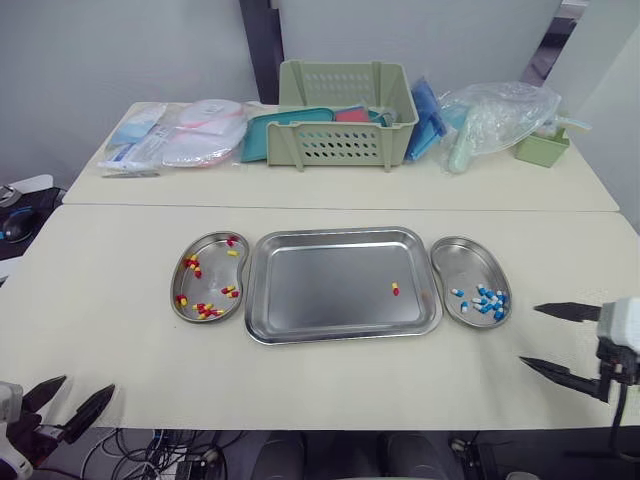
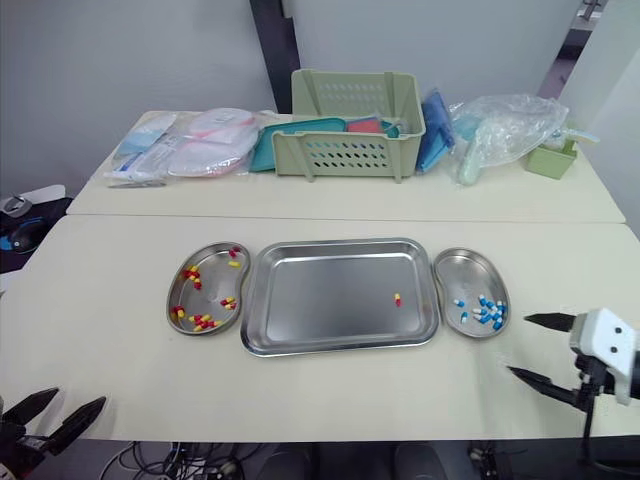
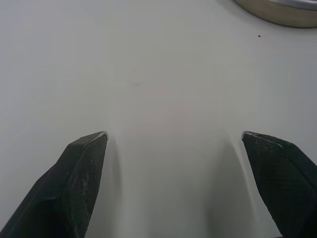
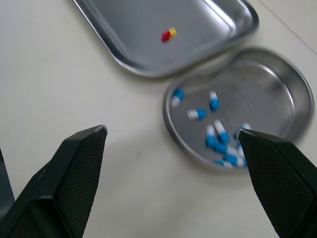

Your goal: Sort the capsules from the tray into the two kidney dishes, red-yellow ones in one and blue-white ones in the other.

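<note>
1. A cream table (image 1: 100, 300) stands before a grey wall. At the back are a green basket (image 1: 345, 130), packets (image 1: 190, 135) and a clear bag (image 1: 500, 115), their printing too small to read.
2. One red-yellow capsule (image 1: 395, 289) lies in the tray (image 1: 320, 290), toward its right side.
3. The left kidney dish (image 1: 212, 275) holds red-yellow ones. The right kidney dish (image 1: 470, 265) holds blue-white capsules (image 1: 485, 300), bunched so the count is unclear.
4. The left gripper (image 1: 86, 385) is partly cut off at the near table edge, fingers apart. The right gripper (image 1: 530, 335) is near the right kidney dish, fingers spread wide.

**Cut edges, blurred capsules**

Ahead of the left gripper's (image 3: 174, 134) jaws, a steel rim (image 3: 280, 12) is cut by the picture's edge; dish or tray, unclear. Beyond the right gripper's (image 4: 172, 129) jaws the tray (image 4: 138, 29) runs off the edge, and the blue-white capsules (image 4: 219, 133) blur together, some hidden behind one finger (image 4: 277, 178).
</note>
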